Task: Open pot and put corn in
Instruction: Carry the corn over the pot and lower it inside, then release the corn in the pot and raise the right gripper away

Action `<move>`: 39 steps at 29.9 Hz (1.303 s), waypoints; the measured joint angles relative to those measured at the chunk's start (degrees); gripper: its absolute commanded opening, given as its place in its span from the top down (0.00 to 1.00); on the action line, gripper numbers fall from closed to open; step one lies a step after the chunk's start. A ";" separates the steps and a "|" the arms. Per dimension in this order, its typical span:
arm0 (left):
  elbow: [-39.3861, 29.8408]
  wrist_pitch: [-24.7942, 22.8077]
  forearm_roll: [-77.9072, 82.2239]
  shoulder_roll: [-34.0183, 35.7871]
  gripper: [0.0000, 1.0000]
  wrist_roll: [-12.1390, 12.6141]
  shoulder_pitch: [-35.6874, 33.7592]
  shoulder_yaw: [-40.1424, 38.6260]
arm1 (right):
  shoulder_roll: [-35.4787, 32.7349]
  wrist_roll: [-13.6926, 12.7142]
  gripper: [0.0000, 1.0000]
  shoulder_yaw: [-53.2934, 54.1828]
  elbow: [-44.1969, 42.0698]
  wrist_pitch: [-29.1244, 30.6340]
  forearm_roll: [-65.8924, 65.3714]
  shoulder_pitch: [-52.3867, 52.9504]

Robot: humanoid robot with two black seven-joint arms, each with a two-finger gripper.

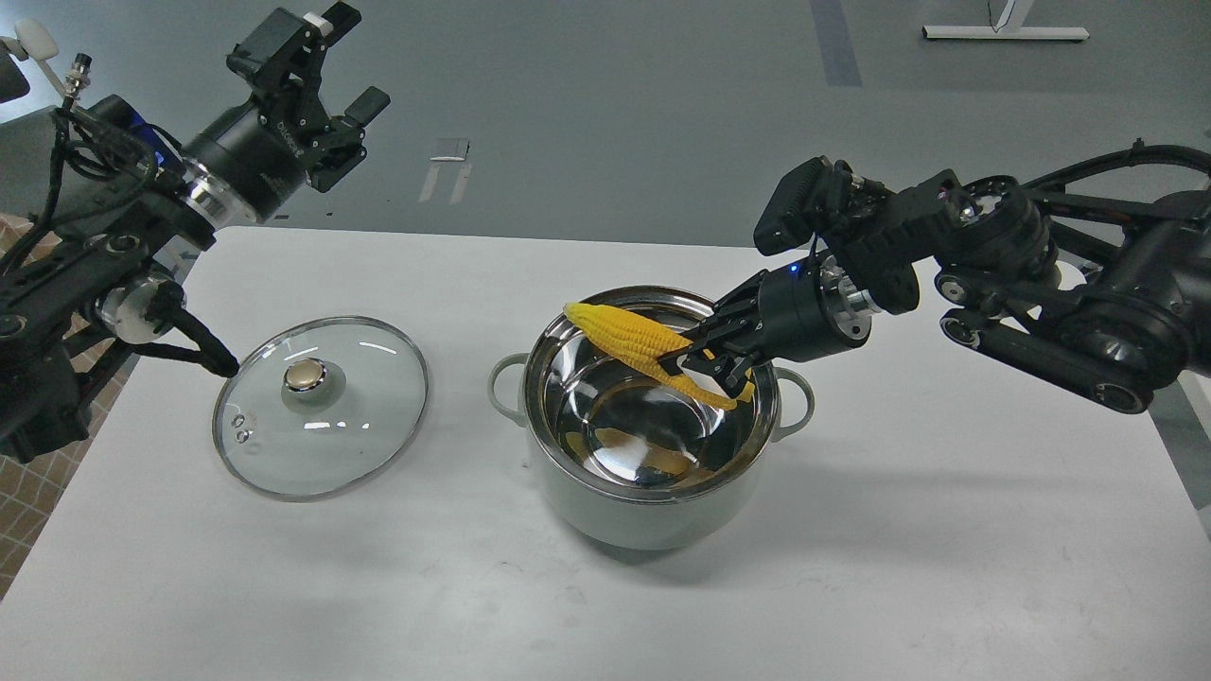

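The pale grey-green pot (653, 515) stands open in the middle of the white table, its steel inside bare except for yellow reflections. My right gripper (705, 364) is shut on the thick end of the yellow corn (629, 339) and holds it nearly level just above the pot's mouth, tip pointing left. The glass lid with a gold knob (322, 405) lies flat on the table left of the pot. My left gripper (326, 90) is open and empty, raised above the table's back left corner.
The white table (946, 530) runs to its right edge near my right arm. Grey floor lies behind it. My left arm's cables loop near its wrist.
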 measured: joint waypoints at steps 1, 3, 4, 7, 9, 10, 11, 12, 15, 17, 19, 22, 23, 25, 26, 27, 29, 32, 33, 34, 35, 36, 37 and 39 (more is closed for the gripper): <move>0.00 0.00 0.01 0.00 0.03 0.00 0.08 0.00 | 0.24 0.00 0.89 -0.03 -0.09 0.00 0.00 -0.05; 0.00 0.00 0.02 0.02 0.03 0.00 0.17 -0.01 | 0.70 0.00 0.87 -0.17 -0.42 0.00 0.00 -0.23; 0.00 0.00 0.02 0.03 0.03 0.00 0.19 -0.05 | 1.03 0.00 0.87 -0.25 -0.68 0.00 0.00 -0.37; 0.00 0.00 0.03 0.03 0.03 0.00 0.21 -0.09 | 1.81 0.00 0.85 -0.31 -1.49 0.00 0.00 -0.85; 0.00 0.00 0.03 0.03 0.03 0.00 0.21 -0.09 | 2.42 0.00 0.84 -0.32 -1.95 0.00 0.00 -1.15; 0.00 0.00 0.03 0.03 0.03 0.00 0.21 -0.09 | 2.69 0.01 0.83 -0.32 -2.10 0.00 0.00 -1.26; 0.00 0.00 0.03 0.03 0.03 0.00 0.21 -0.09 | 2.82 0.02 0.83 -0.32 -2.25 0.00 0.00 -1.35; 0.00 0.00 0.03 0.03 0.03 0.00 0.21 -0.09 | 2.90 0.02 0.82 -0.33 -2.45 0.00 0.00 -1.47; 0.00 0.00 0.03 0.03 0.03 0.00 0.21 -0.15 | 2.99 0.02 0.78 -0.40 -2.74 0.00 0.00 -1.71; 0.00 0.00 0.03 0.04 0.03 0.00 0.22 -0.17 | 2.99 0.02 0.72 -0.42 -2.78 0.00 0.00 -1.87; 0.00 0.00 0.03 0.10 0.03 0.00 0.22 -0.18 | 2.99 0.02 0.60 -0.43 -2.79 0.00 0.00 -2.02; 0.00 0.00 0.03 0.10 0.03 0.00 0.22 -0.27 | 2.99 0.02 0.49 -0.47 -2.79 0.00 0.00 -2.17; 0.01 0.00 0.02 0.11 0.03 0.00 0.22 -0.31 | 2.98 0.02 0.47 -0.48 -2.77 0.00 0.00 -2.22; 0.02 0.00 -0.01 0.14 0.03 0.00 0.22 -0.34 | 2.97 0.02 0.41 -0.48 -2.74 0.00 0.00 -2.36; 0.02 0.00 -0.03 0.19 0.03 0.00 0.22 -0.34 | 2.97 0.02 0.37 -0.48 -2.74 0.00 0.00 -2.51; 0.02 -0.02 -0.04 0.23 0.03 0.00 0.22 -0.35 | 2.96 0.02 0.35 -0.48 -2.74 0.00 0.00 -2.59; 0.04 -0.07 -0.05 0.26 0.03 0.00 0.22 -0.37 | 2.96 0.02 0.29 -0.48 -2.74 0.00 0.00 -2.72; 0.08 -0.09 -0.12 0.41 0.03 0.00 0.22 -0.42 | 2.96 0.02 0.22 -0.42 -2.77 0.00 0.00 -2.79; 0.09 -0.09 -0.12 0.43 0.03 0.00 0.22 -0.43 | 2.96 0.02 0.20 -0.33 -2.78 0.00 0.00 -2.79; 0.09 -0.09 -0.12 0.44 0.03 0.00 0.22 -0.44 | 2.95 0.02 0.19 -0.20 -2.78 0.00 0.11 -2.79; 0.09 -0.09 -0.12 0.44 0.03 0.00 0.22 -0.44 | 2.87 0.02 0.18 -0.06 -2.80 0.00 0.38 -2.75; 0.09 -0.09 -0.12 0.48 0.03 0.00 0.24 -0.44 | 2.77 0.02 0.16 0.15 -2.84 0.00 0.64 -2.61; 0.09 -0.09 -0.12 0.52 0.03 0.00 0.26 -0.44 | 2.64 0.02 0.13 0.73 -2.99 0.00 0.99 -2.34; 0.09 -0.09 -0.09 0.53 0.02 0.00 0.29 -0.44 | 2.45 0.02 0.03 2.74 -3.75 0.00 1.67 -1.90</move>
